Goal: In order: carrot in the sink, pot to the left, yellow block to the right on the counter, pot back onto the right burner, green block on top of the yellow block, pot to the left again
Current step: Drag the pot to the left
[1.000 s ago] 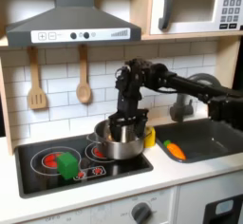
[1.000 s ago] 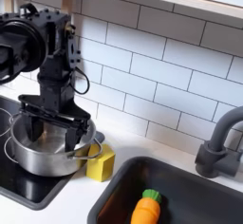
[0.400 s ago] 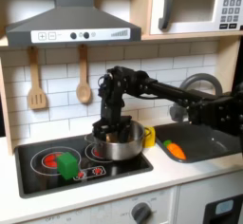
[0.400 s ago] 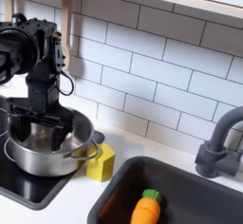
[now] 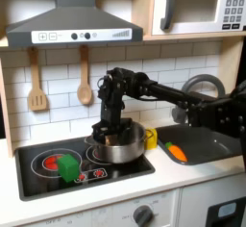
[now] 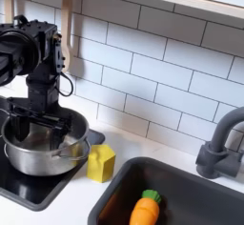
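Knobs come nearest in the first exterior view: one round knob (image 5: 144, 214) on the cabinet front below the table (image 5: 144, 185). On the table's cream top sit one black cooktop (image 5: 38, 176) and one dark grey sink (image 5: 207, 150).

One green block (image 5: 68, 165) rests on the cooktop's left ring in the first exterior view. One pot (image 6: 43, 151) stands on the cooktop, covering most of the right burner (image 5: 95, 154), whose red rings peek out at the pot's left in the first exterior view. One yellow block (image 6: 101, 162) sits on the cream top just beside the pot, between it and the sink, in both exterior views. One carrot (image 6: 144, 211) lies in the sink, with a green tip.

One end effector (image 6: 42, 133) reaches down into the pot with its fingers spread apart, holding nothing.

Farther back, one dark faucet (image 6: 220, 147) curves over the sink. Two wooden utensils hang on the white tile wall (image 6: 162, 71): one slotted spatula (image 5: 36, 83) and one spoon (image 5: 85, 79). Above are one grey hood (image 5: 75, 21) and one microwave (image 5: 200, 7); its display shows digits too blurred to read surely.
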